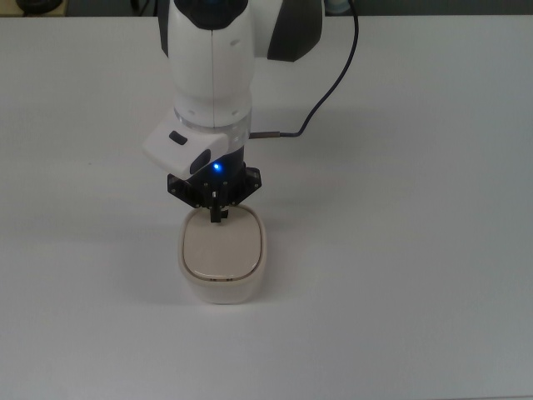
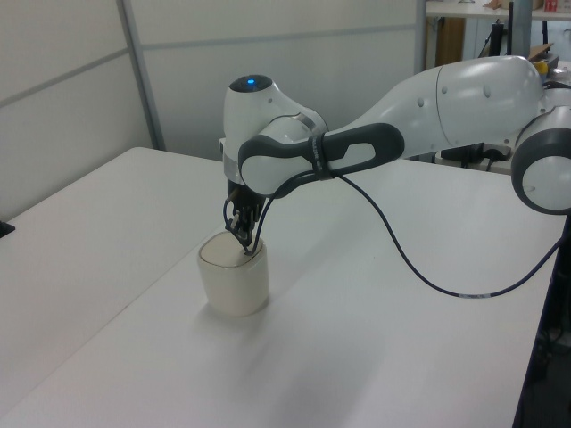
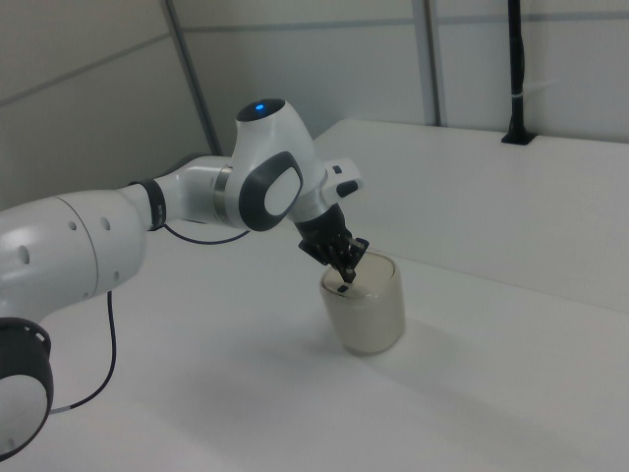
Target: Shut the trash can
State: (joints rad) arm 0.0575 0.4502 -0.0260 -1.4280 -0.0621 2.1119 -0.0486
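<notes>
Near the middle of the white table (image 1: 416, 250) sits the trash can (image 1: 222, 287), small and cream, with its flat lid (image 1: 222, 250) lying level on top in all three views. Looks shut, or very nearly so — no gap to be seen between lid and body.

Right above the lid's far edge hangs the gripper (image 1: 218, 215), pointing straight down from the white arm (image 1: 210, 75). Tip sits at the top view's upper end of the lid, at or just over the edge. Cannot say for sure if it touches the lid; in the right view the gripper (image 3: 345, 278) seems to rest on it or sit a hair above. Fingers look pinched together into one thin black tip, with nothing held between.

From the gripper, the rest of the can lies toward the top view's bottom. The lid is about as wide as it is long in the top view, and the tip is at one edge, not the middle.

Arm reaches in from the top view's upper side, bends over and drops the wrist down. In the left view the gripper (image 2: 239, 234) stands just over the can's right rim.

Best guess — closing is about done, with maybe one small push down left, or a lift away. Pushing hard at the edge could tip the light can.
</notes>
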